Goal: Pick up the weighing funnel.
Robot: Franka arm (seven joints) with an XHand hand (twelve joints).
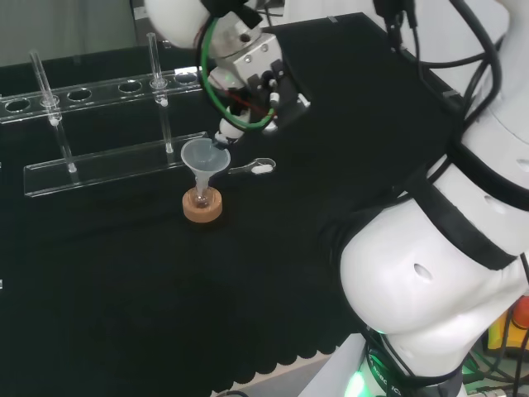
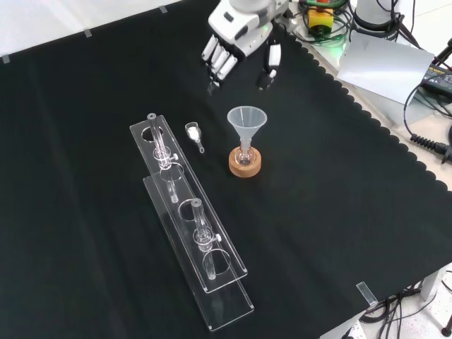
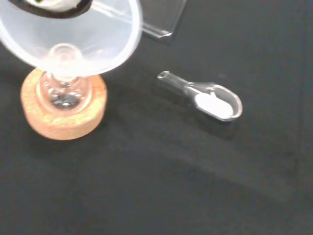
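Hovering over the black cloth (image 2: 85,106), beyond the clear test-tube rack (image 2: 226,296), my hand (image 2: 233,35) holds nothing: fingers (image 2: 217,62) straight, slightly spread, thumb apart. The funnel (image 2: 246,119) stands on its cork ring (image 2: 245,166). The weighing funnel (image 2: 193,133) lies on the cloth between rack and funnel, white powder in its bowl. I should descend clear of the funnel, pinch the scoop's sides and lift level. In the head view my fingertips merge with the funnel's rim.

Obstacle: the funnel (image 2: 246,121), standing upright.
Left of funnel, front view: weighing funnel (image 2: 192,131), then a tube rack (image 2: 185,205).
Right of funnel: we find bare bench (image 2: 339,183).
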